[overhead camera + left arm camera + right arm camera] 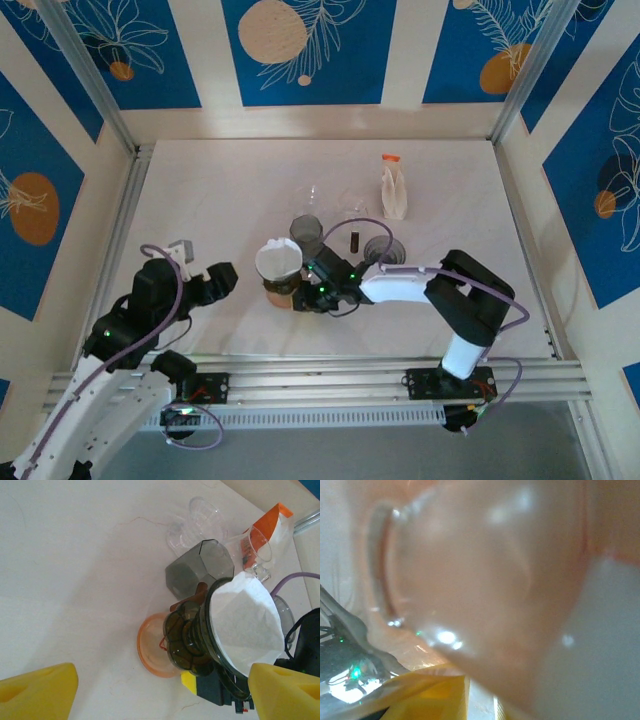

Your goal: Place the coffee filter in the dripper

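The white coffee filter (245, 625) sits opened out inside the dark smoked dripper (192, 640). The dripper stands on an orange glass (150, 647) at mid-table (280, 262). My left gripper (222, 280) hangs open to the left of the dripper and apart from it, its yellow fingers (37, 690) framing the wrist view. My right gripper (318, 287) presses in against the dripper's right side, one yellow pad (189, 682) just under its base. In the right wrist view the blurred orange glass (470, 570) looms close, and hides much of the nearly closed yellow fingers (430, 695).
Just behind the dripper are a grey faceted cup (306, 228), clear glasses (200, 522), a small dark bottle (355, 238) and a round clear dish (385, 248). A pouch with an orange cap (393, 190) lies farther back. Walls enclose the table.
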`<state>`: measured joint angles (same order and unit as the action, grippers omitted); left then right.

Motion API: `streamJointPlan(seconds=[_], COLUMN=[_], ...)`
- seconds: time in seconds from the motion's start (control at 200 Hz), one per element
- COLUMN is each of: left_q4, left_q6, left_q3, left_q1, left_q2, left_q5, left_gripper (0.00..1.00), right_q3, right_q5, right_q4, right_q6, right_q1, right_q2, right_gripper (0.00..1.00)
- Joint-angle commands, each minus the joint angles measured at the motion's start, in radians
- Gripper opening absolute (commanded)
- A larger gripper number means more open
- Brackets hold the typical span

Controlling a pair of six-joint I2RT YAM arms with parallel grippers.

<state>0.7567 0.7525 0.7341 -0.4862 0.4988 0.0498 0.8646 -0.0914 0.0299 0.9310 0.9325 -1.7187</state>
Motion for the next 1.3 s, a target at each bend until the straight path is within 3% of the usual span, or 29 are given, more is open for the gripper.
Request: streamJointPlan(seconds=[0.0,1.296], left_q4=[0.035,0.135], left_q6=[-0.016,-0.07], left_q3=[0.031,0.076], left_q1=[0.007,0.006], left_q2=[-0.021,-0.084], left_q5=[0.022,0.096], left_gripper=[0.88,0.91], right_q3=[0.047,0.633], right_q5=[0.025,0.028], right_q4=[-0.012,0.151], right_q6=[0.015,-0.027], right_q1=[0.006,-0.031], right_q2=[-0.034,-0.455], right_gripper=[0.21,0.18])
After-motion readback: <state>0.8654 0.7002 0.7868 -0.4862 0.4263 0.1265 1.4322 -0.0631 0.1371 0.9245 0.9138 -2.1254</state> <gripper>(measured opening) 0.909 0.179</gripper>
